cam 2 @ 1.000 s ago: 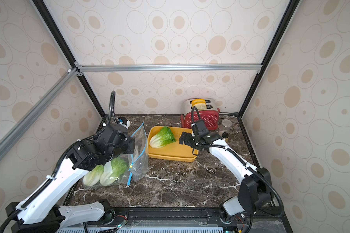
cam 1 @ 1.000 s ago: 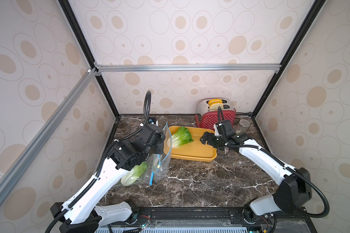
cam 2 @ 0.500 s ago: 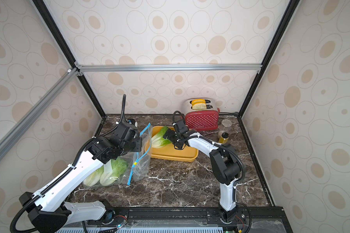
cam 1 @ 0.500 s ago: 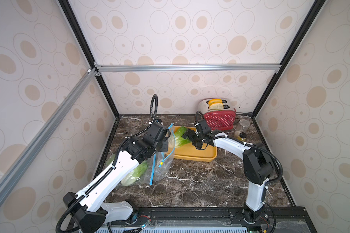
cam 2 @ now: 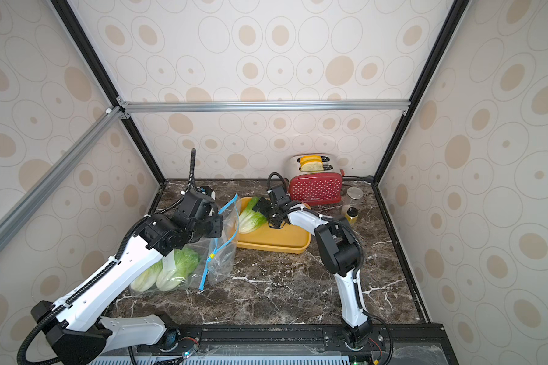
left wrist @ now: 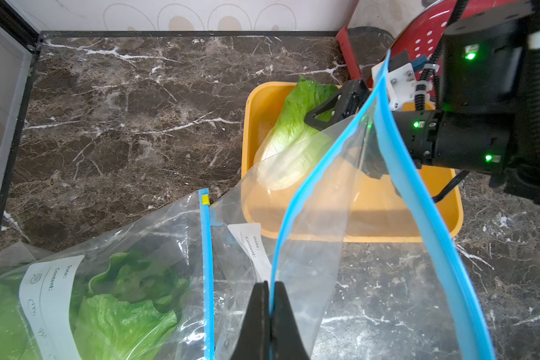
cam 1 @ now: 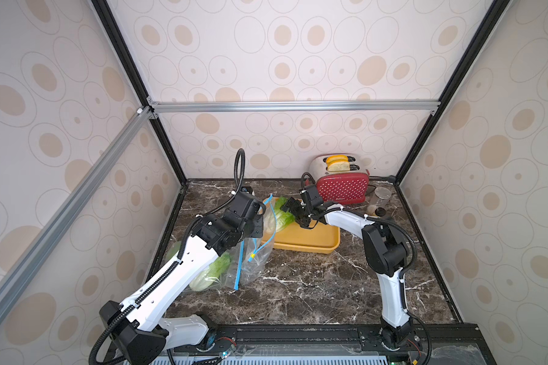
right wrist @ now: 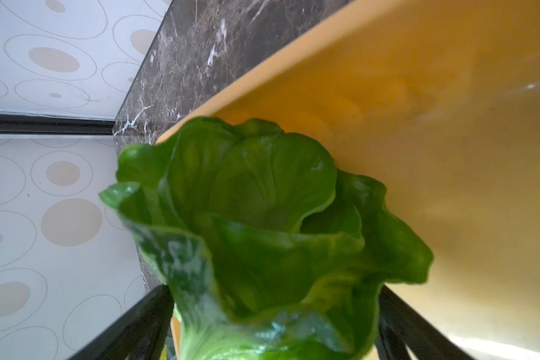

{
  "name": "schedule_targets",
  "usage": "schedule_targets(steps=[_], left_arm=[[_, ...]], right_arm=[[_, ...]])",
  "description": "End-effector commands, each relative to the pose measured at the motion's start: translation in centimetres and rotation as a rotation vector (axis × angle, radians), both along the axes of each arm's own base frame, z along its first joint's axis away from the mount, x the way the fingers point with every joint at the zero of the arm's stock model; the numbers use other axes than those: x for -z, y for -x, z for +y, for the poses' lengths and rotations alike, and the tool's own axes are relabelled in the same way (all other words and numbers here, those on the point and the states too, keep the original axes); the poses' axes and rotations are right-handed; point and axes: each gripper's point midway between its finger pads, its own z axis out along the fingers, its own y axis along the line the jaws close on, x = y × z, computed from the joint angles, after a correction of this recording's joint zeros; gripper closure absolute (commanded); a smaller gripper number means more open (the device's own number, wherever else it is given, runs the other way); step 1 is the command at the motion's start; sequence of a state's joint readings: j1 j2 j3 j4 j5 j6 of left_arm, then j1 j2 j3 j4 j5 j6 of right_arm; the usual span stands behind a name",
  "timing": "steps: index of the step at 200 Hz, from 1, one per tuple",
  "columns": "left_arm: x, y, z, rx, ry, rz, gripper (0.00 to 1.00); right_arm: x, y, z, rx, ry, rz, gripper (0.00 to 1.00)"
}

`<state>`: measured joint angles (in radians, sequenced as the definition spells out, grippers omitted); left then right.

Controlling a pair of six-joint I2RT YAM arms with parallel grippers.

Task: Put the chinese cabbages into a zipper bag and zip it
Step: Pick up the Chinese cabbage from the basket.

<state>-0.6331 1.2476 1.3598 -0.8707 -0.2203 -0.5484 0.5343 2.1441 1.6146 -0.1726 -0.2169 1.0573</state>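
Note:
One chinese cabbage (cam 1: 282,218) (cam 2: 250,218) (left wrist: 293,140) lies on the yellow tray (cam 1: 307,245) (cam 2: 276,245) (left wrist: 449,224), leaves toward the toaster. My right gripper (cam 1: 293,213) (cam 2: 266,215) (right wrist: 273,290) is open, one finger on each side of its green leafy top (right wrist: 262,218). My left gripper (cam 1: 257,224) (cam 2: 219,224) (left wrist: 270,283) is shut on the blue rim of the clear zipper bag (cam 2: 228,227) (left wrist: 309,249). It holds the mouth up beside the tray's left end. Two more cabbages (cam 1: 212,271) (cam 2: 171,268) (left wrist: 122,311) lie inside bag plastic under my left arm.
A red toaster (cam 1: 342,189) (cam 2: 315,189) holding yellow bread slices stands behind the tray. A glass jar (cam 2: 355,194) and a small bottle (cam 2: 351,215) stand to its right. Patterned walls close off three sides of the marble table (cam 1: 314,284).
My right arm has folded in, carrying its open gripper from the tray's right side onto the cabbage's leafy end. My left gripper has carried the bag rim closer to the tray.

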Motion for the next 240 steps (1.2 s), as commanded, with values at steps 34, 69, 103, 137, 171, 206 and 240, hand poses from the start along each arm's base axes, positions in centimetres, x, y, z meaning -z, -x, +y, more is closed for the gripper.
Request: schedule_targets(steps=[34,69,103,137,171,206,240], left_arm=[[-0.8,0.0,-0.4,0.012,0.038,-0.008,1.00],[-1.4,0.2,-0.8,0.021,0.086,-0.017,1.00],[-1.7,0.2,-1.2,0.028,0.106,-0.018,1.00],[-2.0,0.2,-1.5,0.033,0.129,-0.021,1.00],[-2.2,0.3,-1.6,0.032,0.140,-0.017,1.00],[-2.5,0.3,-2.1,0.036,0.173,-0.008,1.00],[-2.8,-0.2,-2.9,0.035,0.203,0.004,1.00]], right_arm=[[1.8,-1.9,1.2,-0.042,-0.038,-0.008,0.09],[1.1,-2.1,0.9,-0.029,-0.107,-0.040,0.30],[-1.0,-2.1,0.3,-0.023,-0.140,-0.082,0.42],[-3.4,-1.9,-0.8,0.000,-0.176,-0.132,0.49],[-5.6,-1.5,-2.4,0.012,-0.181,-0.174,0.53],[-8.1,-0.3,-4.4,0.013,-0.188,-0.221,0.57],[-11.2,1.8,-7.3,0.014,-0.164,-0.281,0.57]])
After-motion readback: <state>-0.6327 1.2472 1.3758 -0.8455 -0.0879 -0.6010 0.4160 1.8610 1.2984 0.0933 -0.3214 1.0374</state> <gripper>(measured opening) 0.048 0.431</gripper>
